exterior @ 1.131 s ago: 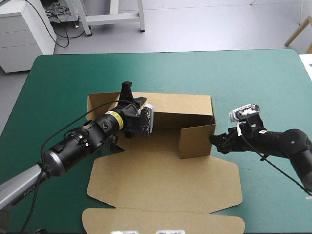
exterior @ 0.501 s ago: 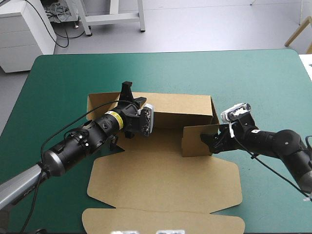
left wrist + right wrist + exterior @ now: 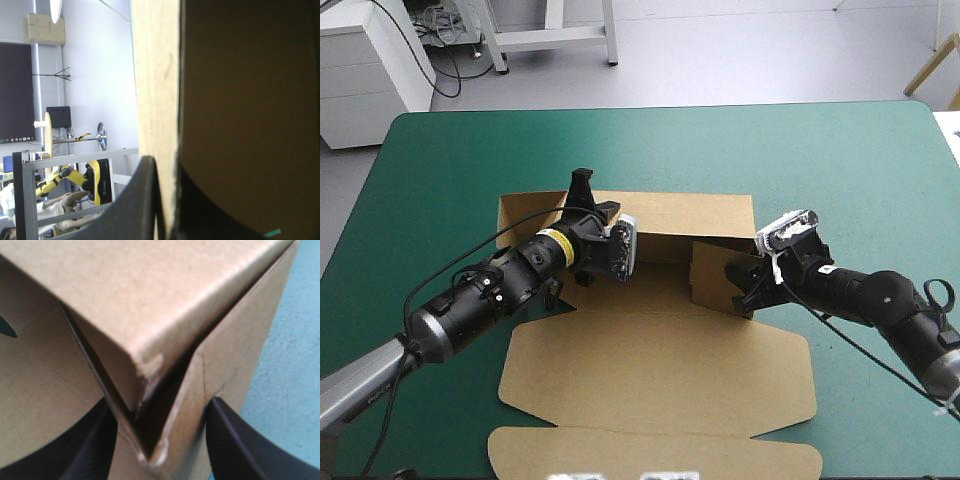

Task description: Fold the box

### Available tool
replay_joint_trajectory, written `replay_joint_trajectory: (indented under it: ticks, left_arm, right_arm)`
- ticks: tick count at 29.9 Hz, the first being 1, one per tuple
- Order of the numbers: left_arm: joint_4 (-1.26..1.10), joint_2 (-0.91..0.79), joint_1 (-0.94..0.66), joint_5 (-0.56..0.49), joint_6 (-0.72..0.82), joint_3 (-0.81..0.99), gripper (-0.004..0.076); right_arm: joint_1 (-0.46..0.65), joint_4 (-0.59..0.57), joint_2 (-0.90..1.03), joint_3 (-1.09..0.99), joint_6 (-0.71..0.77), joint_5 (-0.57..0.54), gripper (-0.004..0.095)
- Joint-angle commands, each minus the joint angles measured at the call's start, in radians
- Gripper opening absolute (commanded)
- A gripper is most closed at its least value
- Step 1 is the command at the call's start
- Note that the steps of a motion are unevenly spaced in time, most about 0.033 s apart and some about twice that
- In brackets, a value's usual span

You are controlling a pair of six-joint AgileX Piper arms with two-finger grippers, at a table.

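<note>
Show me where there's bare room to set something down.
Bare teal-green cover runs wide between the rear wall of the box and the table's far edge. Crowded: the middle, where the left gripper and right gripper are at the walls; the lid covers the near side.

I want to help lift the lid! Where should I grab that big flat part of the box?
Probably by its tuck flap at the table's near edge, coming from that side. The lid lies flat, hinged along its far fold, so this free edge should swing up easiest.
</note>
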State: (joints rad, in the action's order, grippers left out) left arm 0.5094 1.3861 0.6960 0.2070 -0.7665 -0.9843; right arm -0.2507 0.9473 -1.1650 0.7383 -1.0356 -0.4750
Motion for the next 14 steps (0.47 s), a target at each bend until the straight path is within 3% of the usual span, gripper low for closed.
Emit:
replay_joint_trajectory:
  ticks: [1, 11, 14]
  left_arm:
    - [-0.052, 0.005, 0.048, 0.167, -0.002, 0.011, -0.001]
    - [-0.033, 0.005, 0.082, 0.167, 0.005, 0.011, -0.001]
    - [-0.038, 0.005, 0.082, 0.169, 0.038, 0.004, 0.0005]
  right_arm:
    - [0.002, 0.041, 0.012, 0.03, -0.008, -0.001, 0.0279]
    - [0.002, 0.041, 0.012, 0.03, -0.008, -0.063, 0.0002]
    - [0.002, 0.041, 0.012, 0.03, -0.002, -0.056, -0.0018]
